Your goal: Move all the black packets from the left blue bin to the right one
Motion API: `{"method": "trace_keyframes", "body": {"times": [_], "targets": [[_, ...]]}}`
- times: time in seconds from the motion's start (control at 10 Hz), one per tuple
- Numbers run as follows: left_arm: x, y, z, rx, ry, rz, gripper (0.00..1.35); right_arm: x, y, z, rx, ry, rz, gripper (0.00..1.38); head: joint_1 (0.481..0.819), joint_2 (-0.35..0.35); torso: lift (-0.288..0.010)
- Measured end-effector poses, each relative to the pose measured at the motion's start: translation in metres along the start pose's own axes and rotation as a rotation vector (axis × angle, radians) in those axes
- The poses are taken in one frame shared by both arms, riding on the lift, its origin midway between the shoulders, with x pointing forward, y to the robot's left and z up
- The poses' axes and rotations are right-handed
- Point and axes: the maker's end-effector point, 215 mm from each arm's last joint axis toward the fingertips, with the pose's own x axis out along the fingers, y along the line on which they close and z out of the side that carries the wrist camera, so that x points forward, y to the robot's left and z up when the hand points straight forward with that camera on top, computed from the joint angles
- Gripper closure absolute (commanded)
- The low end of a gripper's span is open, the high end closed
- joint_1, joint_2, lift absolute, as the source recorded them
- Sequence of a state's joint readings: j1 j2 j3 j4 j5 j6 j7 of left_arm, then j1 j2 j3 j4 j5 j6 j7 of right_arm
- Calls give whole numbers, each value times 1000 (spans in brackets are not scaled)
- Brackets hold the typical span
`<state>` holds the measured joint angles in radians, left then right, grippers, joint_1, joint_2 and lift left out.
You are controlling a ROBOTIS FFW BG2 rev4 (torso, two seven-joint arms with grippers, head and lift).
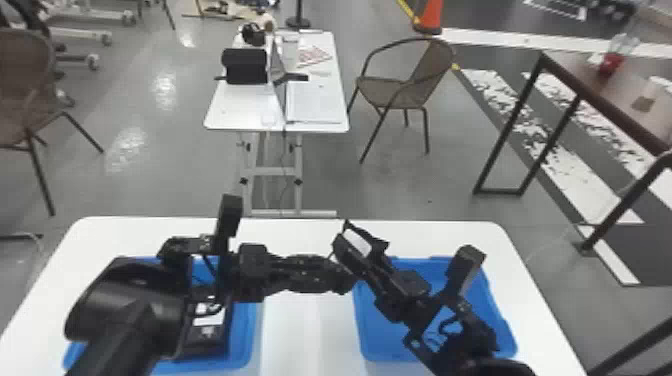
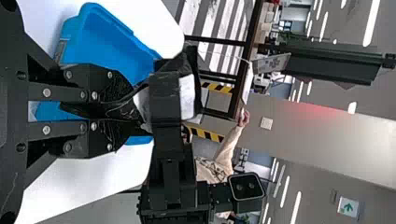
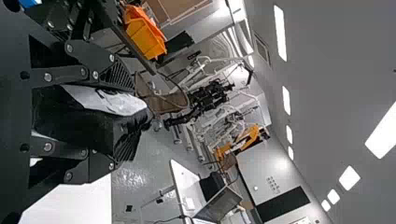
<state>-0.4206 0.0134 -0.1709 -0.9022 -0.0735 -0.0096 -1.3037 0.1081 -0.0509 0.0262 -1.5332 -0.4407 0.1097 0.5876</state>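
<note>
Bright, even indoor light fills the head view, with mottled glare lying on the grey floor (image 1: 227,165) from nine to eleven o'clock and a pale shine over the white table (image 1: 430,235) at six. In the left wrist view, ceiling lights (image 2: 372,22) burn out to white and a reddish glow tints the far wall (image 2: 322,109); in the right wrist view, a hotspot flares on a pale panel (image 3: 275,172), and the black packet (image 3: 70,123) sinks into deep shadow

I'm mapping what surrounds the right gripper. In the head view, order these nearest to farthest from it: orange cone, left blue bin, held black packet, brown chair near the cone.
1. Black packet, in the right gripper.
2. Left blue bin, table's left side.
3. Brown chair, beyond the table.
4. Orange cone, behind the chair.
</note>
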Motion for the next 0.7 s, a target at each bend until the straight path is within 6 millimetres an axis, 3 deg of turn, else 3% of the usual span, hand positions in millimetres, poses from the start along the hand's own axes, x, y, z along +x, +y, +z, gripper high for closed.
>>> {"method": "trace_keyframes", "body": {"times": [0.1,0.2,0.4,0.6,0.7], "targets": [[-5,3,-10,-40,-8,29,226,-4,-7,3,5,-15,-19,1280,695,-145,0],[-16,4,-23,-84,-12,59,70,-9,-19,4,8,-22,-47,1280,695,-145,0],[-60,18,-51,-151,-29,220,130,-22,-62,-3,24,-15,-127,1280,695,-129,0],[-121,31,-67,-208,-88,432,130,-35,-128,-28,46,49,-235,1205,695,-108,0],[-147,32,-76,-241,-101,511,130,-45,-167,-38,48,87,-302,947,695,-107,0]]}}
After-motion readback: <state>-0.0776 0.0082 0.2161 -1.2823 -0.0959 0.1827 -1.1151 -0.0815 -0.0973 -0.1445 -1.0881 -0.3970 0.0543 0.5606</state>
